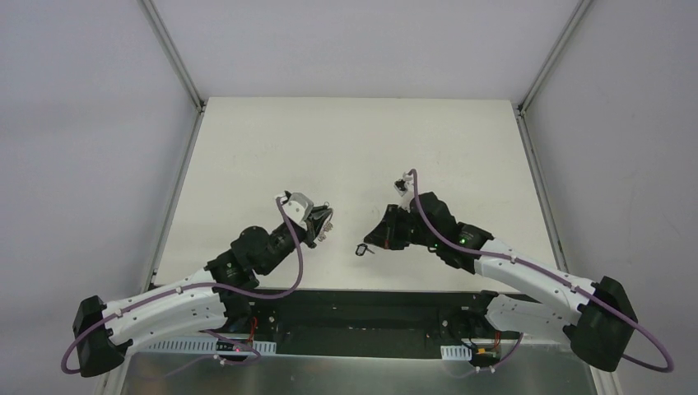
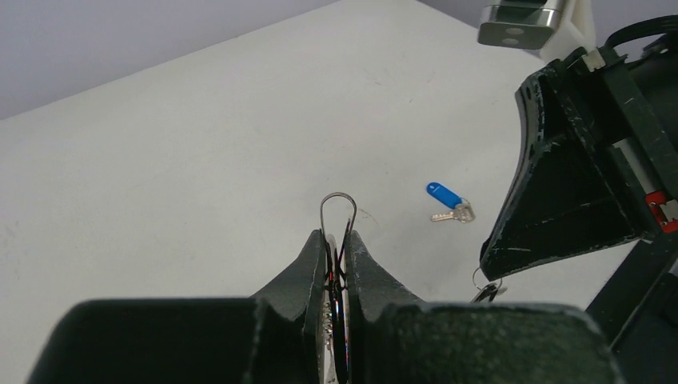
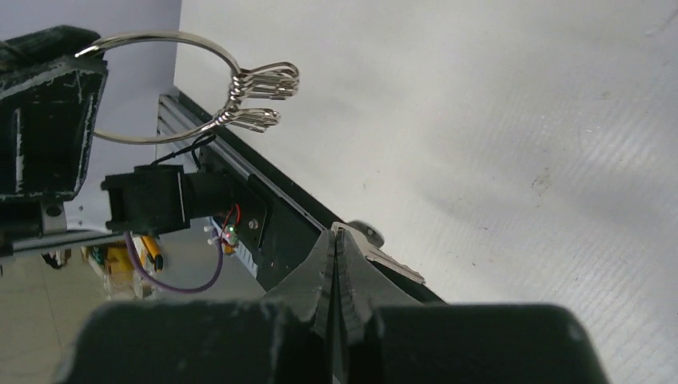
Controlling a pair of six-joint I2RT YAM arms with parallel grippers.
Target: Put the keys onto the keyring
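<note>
My left gripper (image 2: 339, 240) is shut on the keyring; a thin wire loop (image 2: 338, 195) pokes out past its fingertips. In the right wrist view the silver keyring (image 3: 226, 66) shows at upper left with its small metal clasp (image 3: 260, 80), held in the air. My right gripper (image 3: 339, 234) is shut on the black key, whose silver blade (image 3: 392, 264) sticks out to the right. In the top view the two grippers (image 1: 325, 224) (image 1: 368, 244) face each other a short gap apart. The blue key (image 2: 444, 195) lies on the table beyond the left gripper.
The white table (image 1: 346, 148) stretches back to grey walls. Its black front edge (image 3: 264, 200), with cables and electronics, lies just below the right gripper. The right gripper's black body (image 2: 576, 176) fills the right side of the left wrist view.
</note>
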